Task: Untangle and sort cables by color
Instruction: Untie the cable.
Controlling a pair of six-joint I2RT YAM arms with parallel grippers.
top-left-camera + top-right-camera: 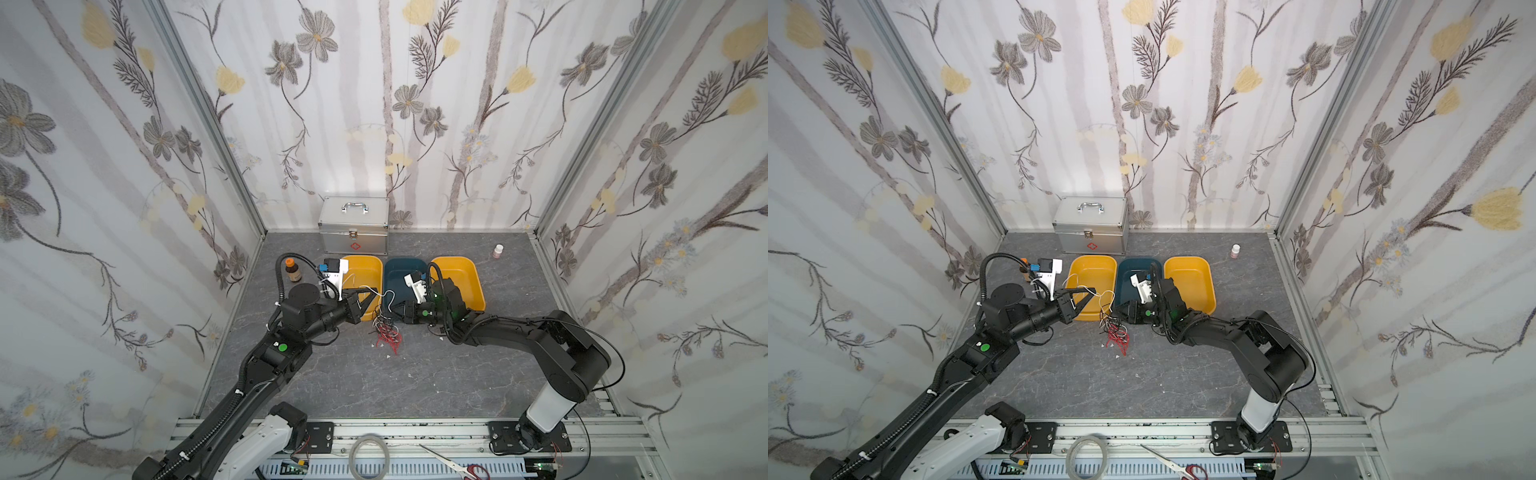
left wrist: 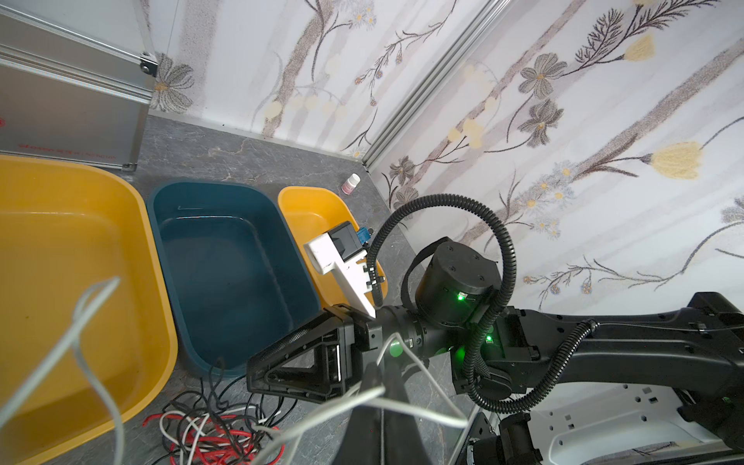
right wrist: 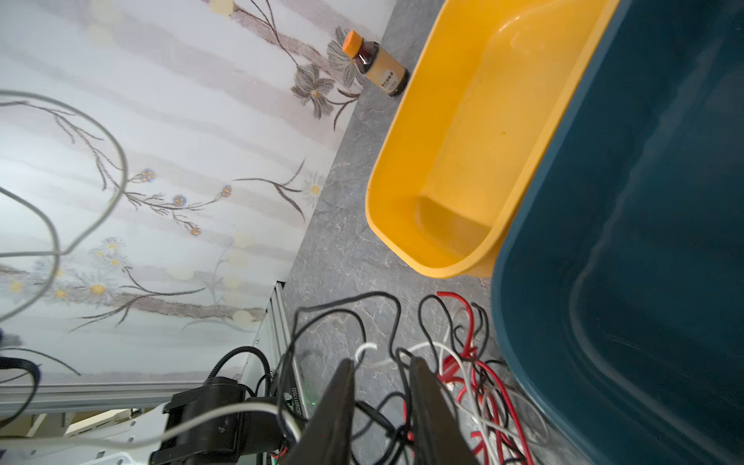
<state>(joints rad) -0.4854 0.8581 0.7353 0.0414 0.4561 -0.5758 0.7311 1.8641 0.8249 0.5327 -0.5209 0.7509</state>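
Floral wallpaper walls; grey marbled floor; aluminium corner posts.

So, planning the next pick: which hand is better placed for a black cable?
Right: the right hand straddles a thin black cable in the tangle; the left hand is shut on a thin white cable.

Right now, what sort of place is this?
Probably a robot test cell, not a home: aluminium posts holding flower-printed panels, left arm and right arm bolted to a front rail, plastic tubs on a stone-look tabletop.

Cables heaped before three bins, case behind them, bottle at their left.
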